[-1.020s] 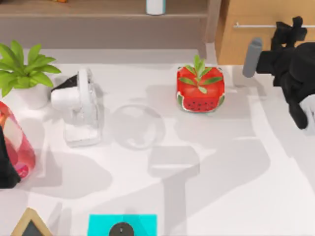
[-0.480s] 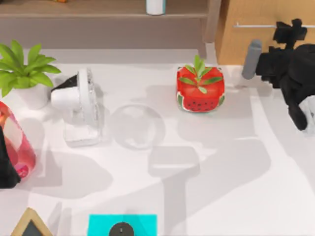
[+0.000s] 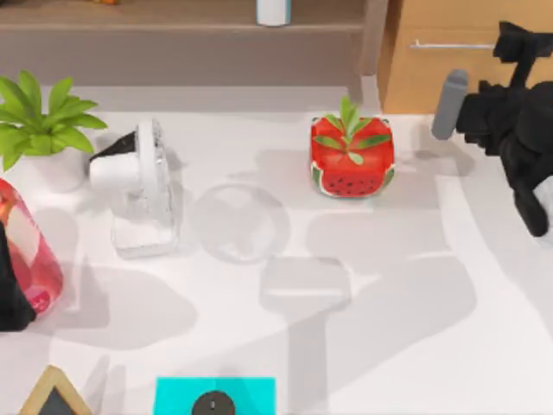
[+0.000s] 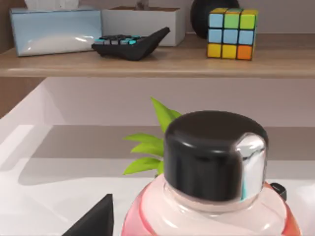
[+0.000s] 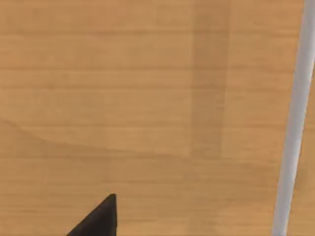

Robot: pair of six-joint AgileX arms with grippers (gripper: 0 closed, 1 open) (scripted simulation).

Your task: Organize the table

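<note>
The white table carries a pink bottle with a black cap at its left edge. My left gripper is shut on that bottle, and one black finger shows beside its body. At the far right, my right gripper is up against the tan drawer cabinet. It is open and holds nothing. One of its fingertips hangs in front of the wooden drawer front, to one side of the silver handle.
A potted green plant, a small white fan, a clear glass bowl and a watermelon-patterned pot stand across the table. A cyan pad lies at the front edge. The brown shelf holds a tissue box, a calculator and a colour cube.
My right arm has shifted slightly to the right and toward the cabinet's handle. The left arm and the bottle have stayed put.
</note>
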